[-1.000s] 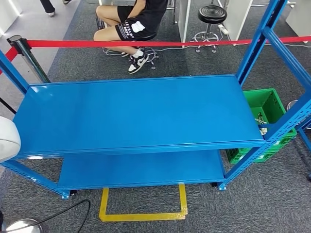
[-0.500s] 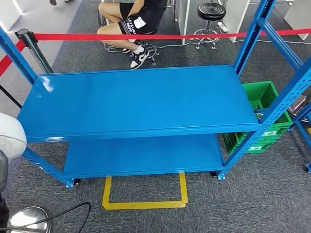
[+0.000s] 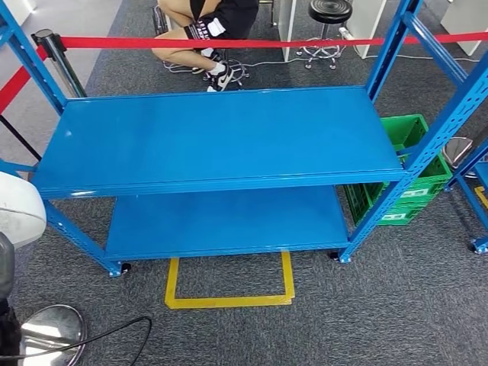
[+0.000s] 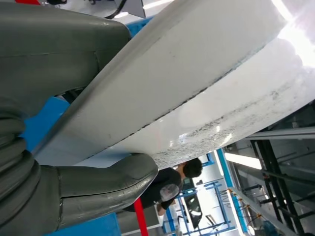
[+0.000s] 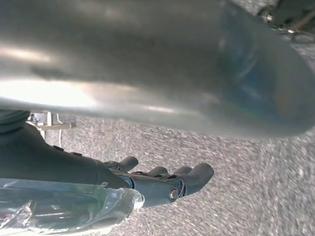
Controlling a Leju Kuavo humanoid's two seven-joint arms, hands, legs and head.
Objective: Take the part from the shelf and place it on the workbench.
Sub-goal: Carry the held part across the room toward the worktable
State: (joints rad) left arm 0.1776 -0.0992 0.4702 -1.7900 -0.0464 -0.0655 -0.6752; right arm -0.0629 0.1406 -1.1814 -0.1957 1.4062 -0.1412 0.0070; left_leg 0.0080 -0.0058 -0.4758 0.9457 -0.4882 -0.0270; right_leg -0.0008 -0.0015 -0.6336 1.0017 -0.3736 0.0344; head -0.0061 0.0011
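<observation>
Part: a white curved panel [image 4: 208, 73] is clamped between the thick grey thumb [image 4: 111, 182] and the fingers [image 4: 63, 44] of the left hand [image 4: 44, 147]; its rounded end is seen in the head view [image 3: 20, 213].
Why held so: the panel is wide and smooth, so it is pinched across its thickness, with most of it reaching out beyond the fingertips.
Shelf: the blue shelf [image 3: 219, 137] lies ahead of the fingers, well apart from the panel.
Left arm pose: the arm is raised and held out in front of the robot, and the panel is carried edge-on.
Right hand: the right hand [image 5: 163, 182] is hung above grey carpet [image 5: 230, 196], its dark fingers [image 5: 193, 174] stretched out and released, with nothing between them.
Stage, as judged: the pick appears done; placing on the workbench is not yet done.
Risk: a slip is possible, since the grip sits near one end of the panel.
</observation>
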